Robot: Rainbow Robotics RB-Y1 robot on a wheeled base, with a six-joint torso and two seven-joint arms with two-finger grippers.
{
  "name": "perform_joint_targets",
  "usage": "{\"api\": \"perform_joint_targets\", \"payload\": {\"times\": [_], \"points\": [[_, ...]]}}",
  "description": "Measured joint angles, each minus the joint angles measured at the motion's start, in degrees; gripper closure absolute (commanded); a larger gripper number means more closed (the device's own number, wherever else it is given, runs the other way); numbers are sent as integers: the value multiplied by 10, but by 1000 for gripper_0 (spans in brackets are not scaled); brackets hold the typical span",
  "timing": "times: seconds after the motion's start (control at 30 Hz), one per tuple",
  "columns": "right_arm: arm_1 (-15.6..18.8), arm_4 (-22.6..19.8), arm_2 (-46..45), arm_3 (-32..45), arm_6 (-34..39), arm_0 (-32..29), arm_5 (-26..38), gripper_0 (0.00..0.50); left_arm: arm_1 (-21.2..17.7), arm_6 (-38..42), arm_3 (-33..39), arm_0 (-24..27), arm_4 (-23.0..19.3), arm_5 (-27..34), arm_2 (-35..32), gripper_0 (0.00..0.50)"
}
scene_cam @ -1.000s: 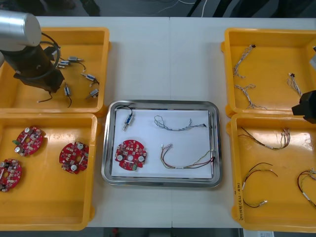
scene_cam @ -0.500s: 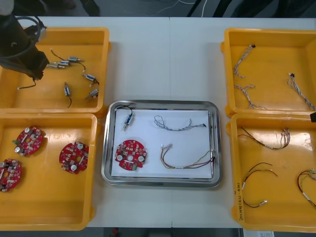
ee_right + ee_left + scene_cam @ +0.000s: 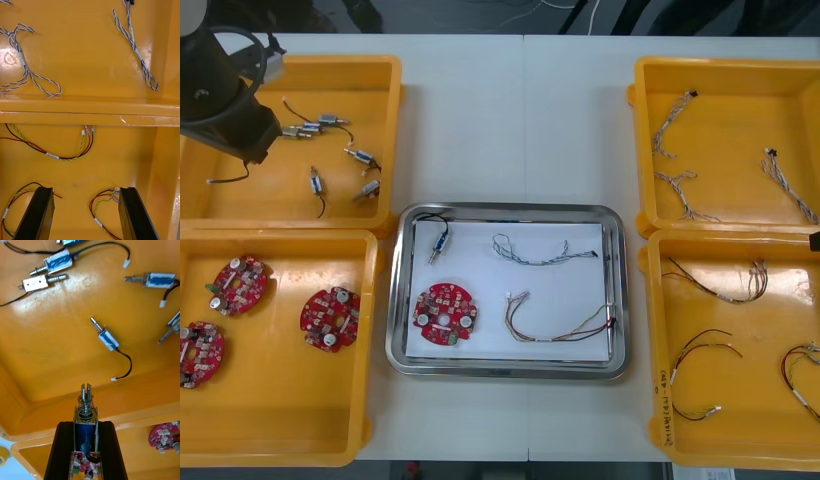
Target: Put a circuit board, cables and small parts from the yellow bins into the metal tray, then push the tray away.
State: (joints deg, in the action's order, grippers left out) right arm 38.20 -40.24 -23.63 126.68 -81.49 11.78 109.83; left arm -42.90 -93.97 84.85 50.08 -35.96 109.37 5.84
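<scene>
The left arm [image 3: 225,95] reaches over the far left bin [image 3: 385,75]. The left gripper [image 3: 85,427] pinches a small metal part [image 3: 85,407] above it. The right gripper [image 3: 85,191] hovers wide open, holding nothing, over red and yellow cables [image 3: 56,155] in the near right bin [image 3: 123,161]. The tray [image 3: 505,210] lies between the bins.

The left hand [image 3: 85,426], holding a small metal part [image 3: 86,403], rose; the right hand [image 3: 85,193] withdrew.

left fingers [image 3: 62,453] | clamped on small metal part [image 3: 86,416] | yellow bin [image 3: 56,363] below
</scene>
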Motion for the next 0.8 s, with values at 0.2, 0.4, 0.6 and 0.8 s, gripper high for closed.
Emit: {"api": "perform_joint_targets", "payload": {"times": [0.2,0.4,0.6,0.8], "points": [[-14,-2,0,0,2,-14,0,0,25,85,83,-15,0,1,0,500],[-25,-6,0,0,2,-16,0,0,73,148,142,-19,6,1,0,500],[-26,-11,0,0,2,-21,0,0,111,158,174,-19,15,2,22,500],[-26,-14,0,0,2,-28,0,0,137,226,181,-19,19,2,73,500]]}}
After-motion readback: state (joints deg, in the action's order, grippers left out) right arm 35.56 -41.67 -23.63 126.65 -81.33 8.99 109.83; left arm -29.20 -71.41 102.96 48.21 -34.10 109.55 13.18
